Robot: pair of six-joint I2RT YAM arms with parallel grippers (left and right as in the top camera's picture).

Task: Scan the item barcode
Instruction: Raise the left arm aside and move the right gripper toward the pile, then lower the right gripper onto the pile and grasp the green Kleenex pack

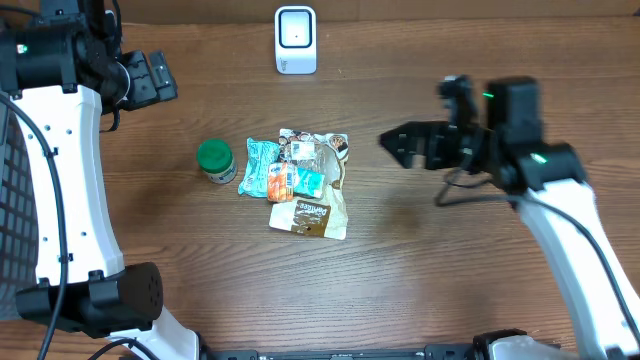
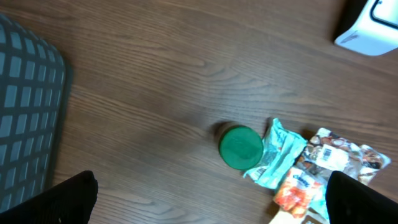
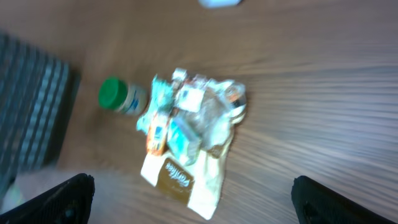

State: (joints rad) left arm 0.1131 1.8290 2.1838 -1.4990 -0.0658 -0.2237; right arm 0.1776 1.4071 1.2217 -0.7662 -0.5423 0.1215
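Observation:
The items lie in a pile mid-table: crinkled snack packets (image 1: 310,160), a teal packet (image 1: 258,168), an orange packet (image 1: 282,180) and a brown-and-white pouch (image 1: 310,215). A green-lidded jar (image 1: 215,160) stands at the pile's left. A barcode can be made out. The white scanner (image 1: 295,40) stands at the far edge. My left gripper (image 1: 150,78) hangs open at the far left, away from the pile; its view shows the jar (image 2: 241,147) and packets (image 2: 298,180). My right gripper (image 1: 400,145) is open and empty, right of the pile (image 3: 193,115).
A grey mesh basket (image 1: 12,230) stands at the table's left edge, also seen in the left wrist view as the basket (image 2: 25,112) and blurred in the right wrist view as the basket (image 3: 31,106). Bare wood stretches between the pile and the scanner (image 2: 373,31).

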